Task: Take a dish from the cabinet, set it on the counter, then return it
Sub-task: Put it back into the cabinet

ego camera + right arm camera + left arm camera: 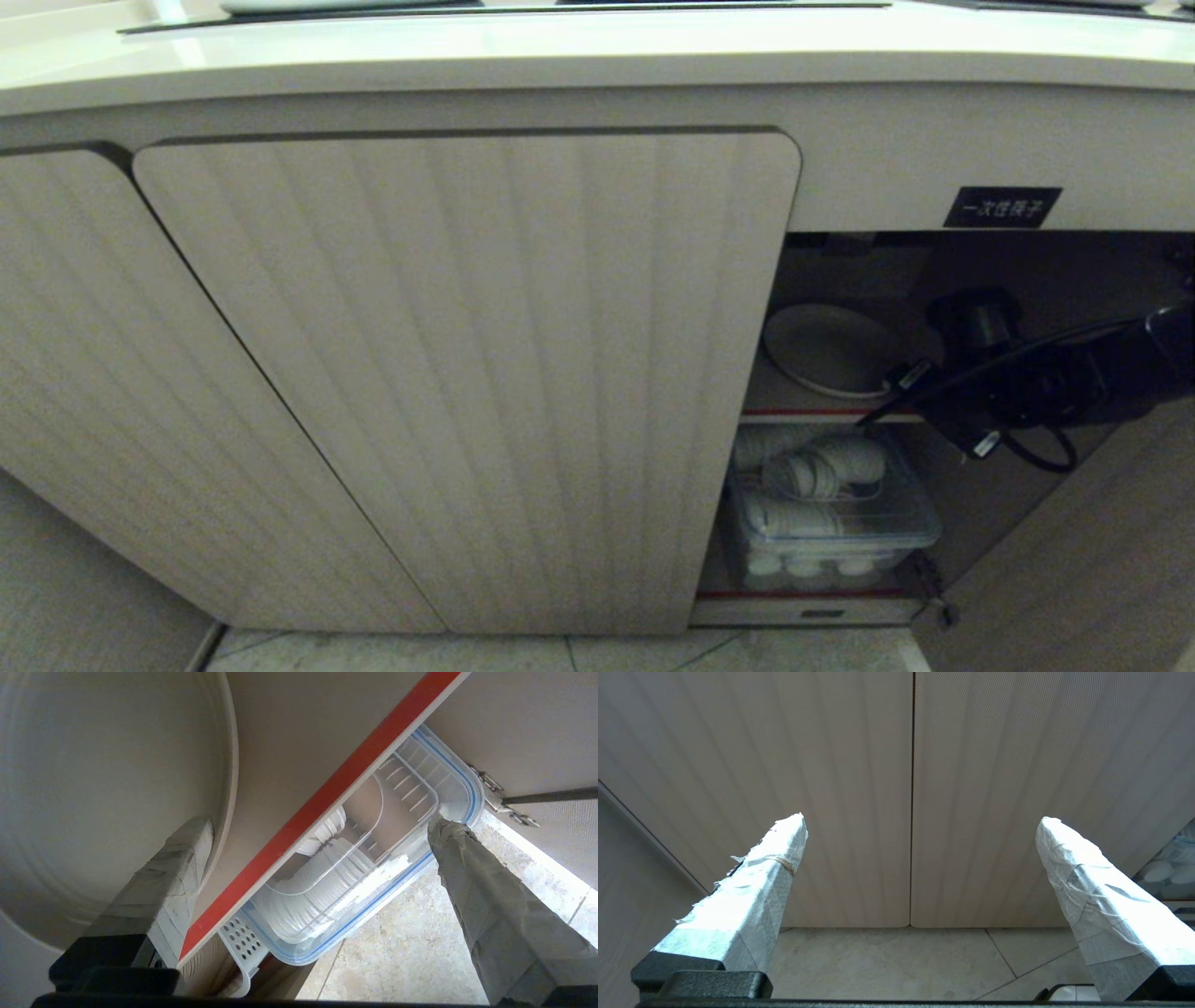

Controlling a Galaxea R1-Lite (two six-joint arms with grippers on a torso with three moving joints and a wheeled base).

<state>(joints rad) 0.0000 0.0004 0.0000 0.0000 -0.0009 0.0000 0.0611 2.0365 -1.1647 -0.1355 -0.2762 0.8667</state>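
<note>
Fingers spread wide beside the dish.

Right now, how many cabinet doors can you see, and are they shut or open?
3. Two ribbed doors are shut: one at the far left and a wide one in the middle. A third hangs open at the right, beside the shelves. More may lie outside the view.

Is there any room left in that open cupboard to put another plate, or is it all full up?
On the inner shelf, bare room shows only between the dish and the cabinet's right wall, where the open right gripper now reaches in. Below the shelf it is crowded: a clear tub of stacked white bowls fills most of that space. The counter above looks bare along its front.
</note>
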